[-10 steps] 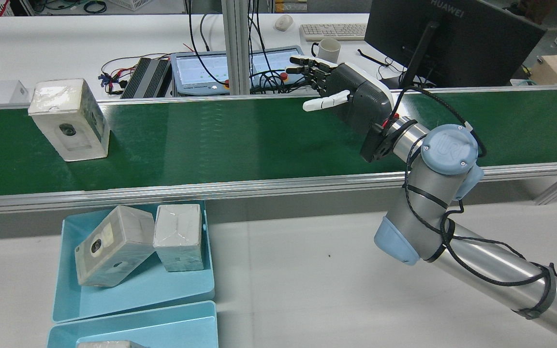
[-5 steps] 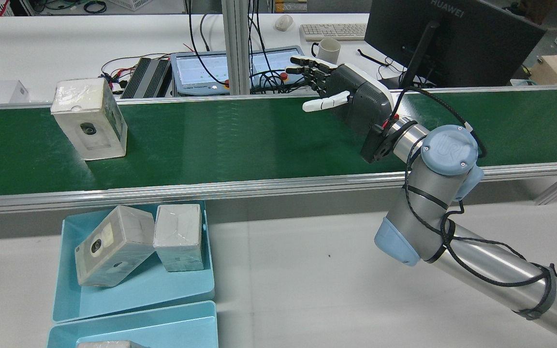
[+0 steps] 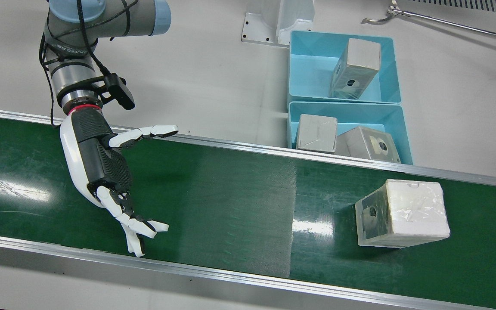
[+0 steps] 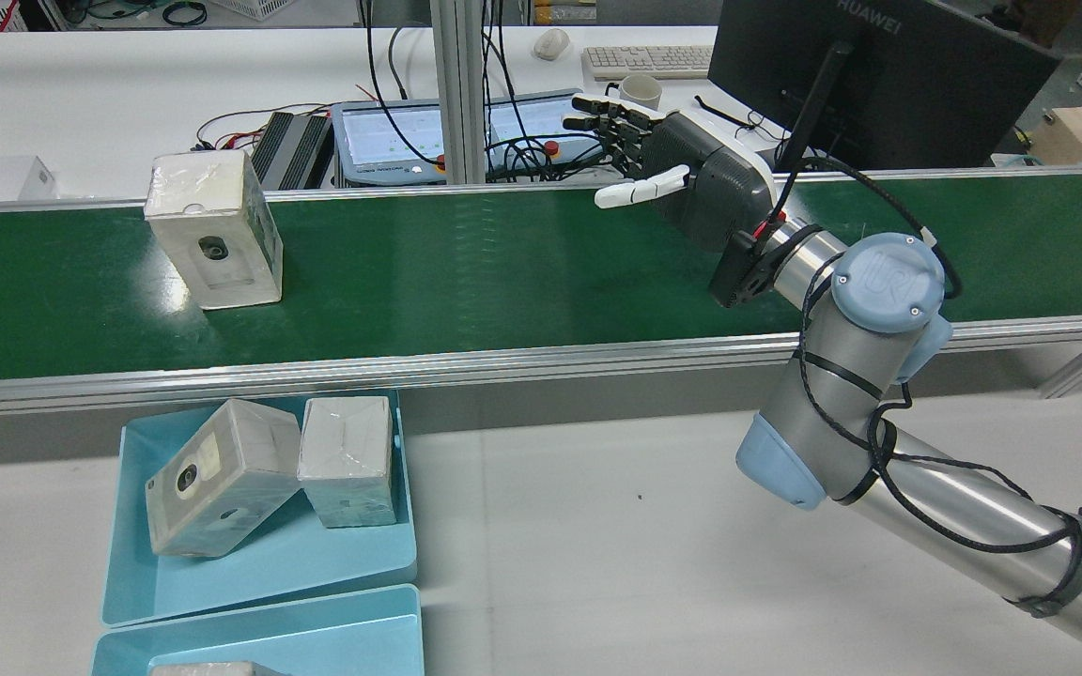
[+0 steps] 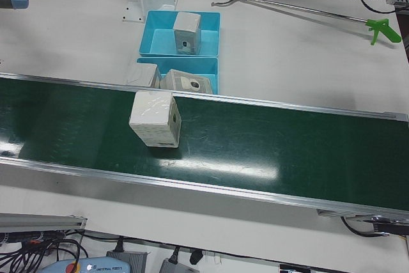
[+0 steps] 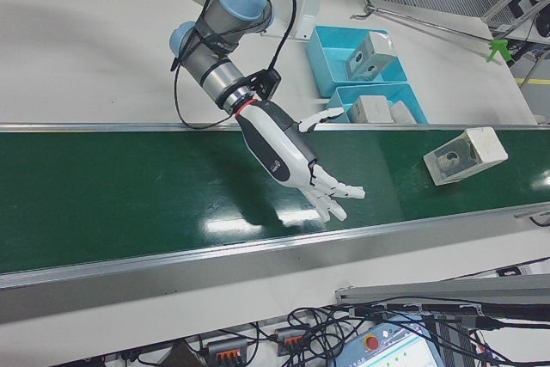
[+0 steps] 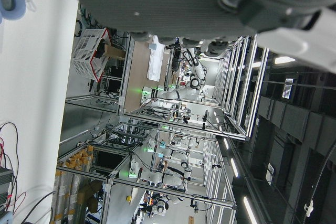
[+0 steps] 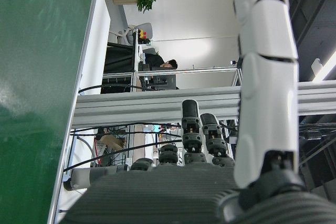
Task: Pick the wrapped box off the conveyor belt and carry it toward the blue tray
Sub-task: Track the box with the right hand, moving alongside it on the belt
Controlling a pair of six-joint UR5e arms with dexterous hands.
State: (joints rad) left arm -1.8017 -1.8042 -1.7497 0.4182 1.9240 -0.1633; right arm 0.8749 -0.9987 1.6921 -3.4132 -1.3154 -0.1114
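Wrapped box (image 4: 214,241) upright on belt (image 4: 466,272); right robot hand (image 4: 682,174) spread, apart.

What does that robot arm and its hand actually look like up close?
The arm is a silver metal tube with pale blue joint caps, and black cables are strapped along it. A red ring marks the wrist. The right hand has a white shell, a dark grey ribbed palm and white fingers with black joints.

Wrapped box (image 4: 214,242) on conveyor belt (image 4: 466,272), blue tray (image 4: 259,554) beside.
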